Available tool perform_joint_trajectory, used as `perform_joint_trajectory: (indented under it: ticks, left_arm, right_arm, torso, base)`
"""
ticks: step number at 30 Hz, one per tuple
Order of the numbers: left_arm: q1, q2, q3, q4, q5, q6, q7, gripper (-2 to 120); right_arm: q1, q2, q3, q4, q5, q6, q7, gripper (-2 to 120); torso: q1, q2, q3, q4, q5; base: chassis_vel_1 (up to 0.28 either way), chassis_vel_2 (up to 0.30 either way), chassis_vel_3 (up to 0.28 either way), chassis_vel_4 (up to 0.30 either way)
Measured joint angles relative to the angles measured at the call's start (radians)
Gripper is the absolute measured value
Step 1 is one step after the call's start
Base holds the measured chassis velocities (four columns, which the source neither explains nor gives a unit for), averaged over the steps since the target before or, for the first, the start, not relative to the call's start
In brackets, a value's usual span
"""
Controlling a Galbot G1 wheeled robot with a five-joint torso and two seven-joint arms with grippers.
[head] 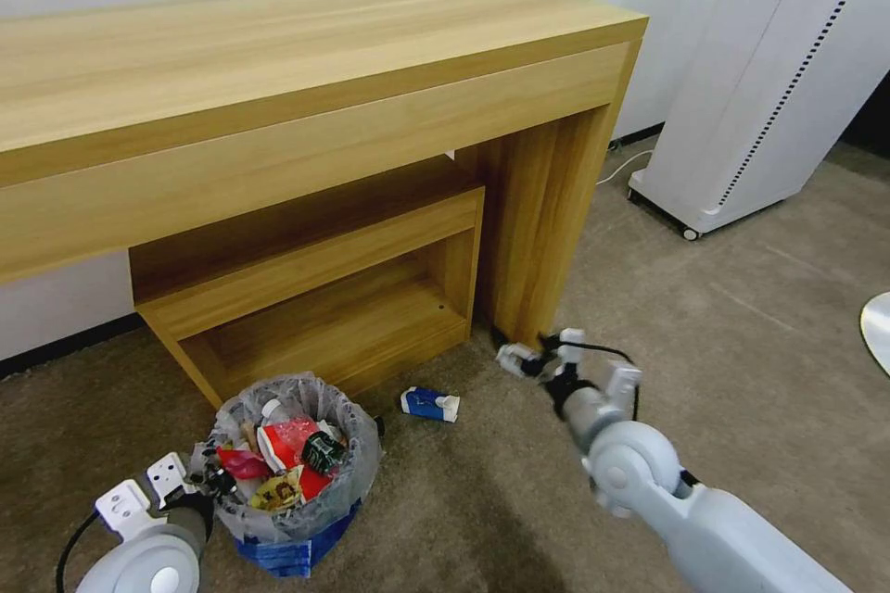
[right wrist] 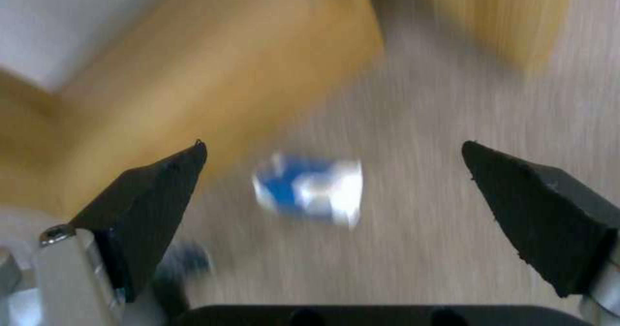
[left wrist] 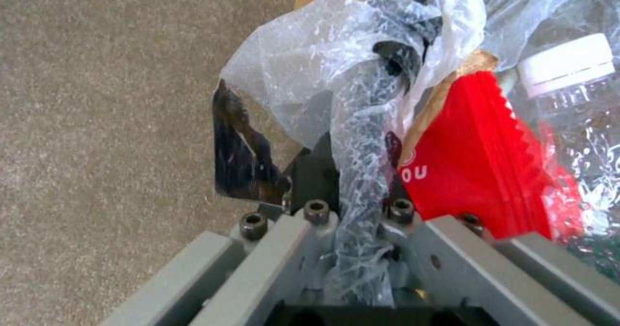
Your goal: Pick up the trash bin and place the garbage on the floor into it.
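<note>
The left gripper [head: 215, 480] clamped the bag-lined rim of the trash bin [head: 295, 519], which sat on the beige carpet [head: 742, 389] before the wooden desk [head: 278, 65]. The right gripper [right wrist: 333, 180], jaws spread and empty, moved toward the blue-white carton [head: 429, 404]. A red wrapper [left wrist: 478, 171] showed "OU"; the carton's print was unreadable.
</note>
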Motion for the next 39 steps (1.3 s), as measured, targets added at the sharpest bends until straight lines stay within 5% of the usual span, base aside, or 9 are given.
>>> perform_joint_trajectory:
  ticks: [4, 12, 18, 24, 29, 32, 33, 36, 39]
  left_arm:
    - [0.0, 0.001, 0.0, -0.002, -0.001, 0.0, 0.0, 0]
    - [-0.016, -0.02, 0.012, 0.018, 0.005, -0.001, -0.001, 0]
    - [-0.018, -0.022, 0.012, 0.022, 0.007, -0.002, -0.002, 0]
    - [-0.013, -0.024, 0.011, 0.023, 0.008, -0.005, -0.001, 0]
    - [-0.02, -0.023, 0.012, 0.025, 0.008, -0.007, 0.0, 0]
    - [-0.026, -0.023, 0.012, 0.027, 0.008, -0.009, 0.0, 0]
    - [-0.026, -0.023, 0.012, 0.027, 0.008, -0.009, 0.0, 0]
    - [-0.034, -0.028, 0.013, 0.03, 0.009, -0.013, 0.0, 0]
    - [-0.037, -0.03, 0.016, 0.033, 0.011, -0.016, 0.002, 0]
  right_arm:
    - [0.054, 0.062, -0.039, -0.065, 0.113, -0.078, 0.122, 100]
    - [0.085, 0.367, -0.003, -0.287, 0.138, -0.03, 0.217, 100]
    - [0.099, 0.432, 0.013, -0.393, 0.115, 0.005, 0.217, 89]
    - [0.112, 0.468, 0.012, -0.485, 0.047, 0.033, 0.174, 92]
    - [0.113, 0.393, -0.07, -0.465, -0.072, 0.017, 0.037, 92]
    - [0.147, 0.212, -0.209, -0.415, -0.203, 0.022, -0.169, 92]
    - [0.147, 0.212, -0.209, -0.415, -0.203, 0.022, -0.169, 92]
    - [0.216, 0.015, -0.358, -0.42, -0.409, 0.114, -0.387, 92]
    - [0.248, -0.032, -0.409, -0.439, -0.492, 0.138, -0.449, 92]
  torso:
    - [0.0, 0.0, 0.0, 0.0, -0.0002]
    - [0.0, 0.0, 0.0, 0.0002, -0.0002]
    - [0.0, 0.0, 0.0, -0.0001, -0.0004]
    - [0.0, 0.0, 0.0, 0.0, -0.0001]
    - [0.0, 0.0, 0.0, 0.0001, 0.0]
    - [0.0, 0.0, 0.0, 0.0003, 0.0007]
    - [0.0, 0.0, 0.0, 0.0003, 0.0007]
    - [0.0, 0.0, 0.0, -0.0008, 0.0003]
    - [0.0, 0.0, 0.0, -0.0006, 0.0]
  base:
    - [0.0, 0.0, 0.0, 0.0]
    - [0.0, 0.0, 0.0, 0.0]
    - [0.0, 0.0, 0.0, 0.0]
    - [0.0, 0.0, 0.0, 0.0]
    - [0.0, 0.0, 0.0, 0.0]
    - [0.0, 0.0, 0.0, 0.0]
    - [0.0, 0.0, 0.0, 0.0]
    - [0.0, 0.0, 0.0, 0.0]
    - [0.0, 0.0, 0.0, 0.0]
